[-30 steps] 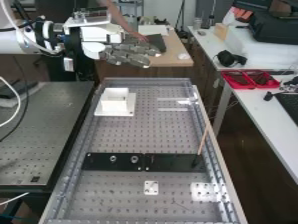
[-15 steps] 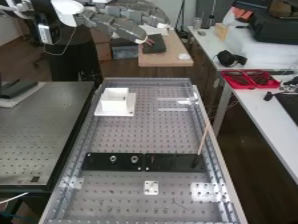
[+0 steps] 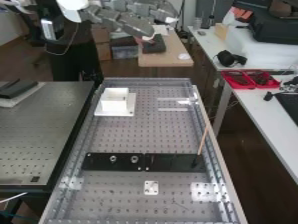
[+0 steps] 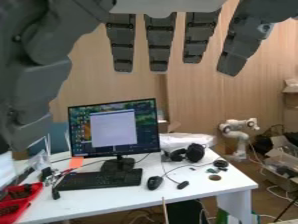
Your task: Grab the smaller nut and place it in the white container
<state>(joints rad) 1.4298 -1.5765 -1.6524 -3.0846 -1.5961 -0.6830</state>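
The hand (image 3: 126,22) is at the top of the high view, high above the far end of the bench and away from the bar, its fingers extended with nothing between them. In the wrist view the hand (image 4: 159,42) has its fingers straight and spread, with the thumb at one side. The white container (image 3: 115,101) stands on a white plate towards the bench's far left. On the flat black bar (image 3: 174,162) sit the larger nut (image 3: 113,159) and, beside it, the bearing (image 3: 134,159).
A thin wooden stick (image 3: 203,141) rises from the bar's right end. A small white plate (image 3: 151,188) lies nearer than the bar. Raised rails (image 3: 219,167) edge the bench. Red trays (image 3: 251,80) stand on a side table, and a monitor (image 4: 114,127) stands on a desk.
The hand and arm have moved up in the high view, with the hand also shifting slightly right since the middle frame. Container and metal parts have kept their places.
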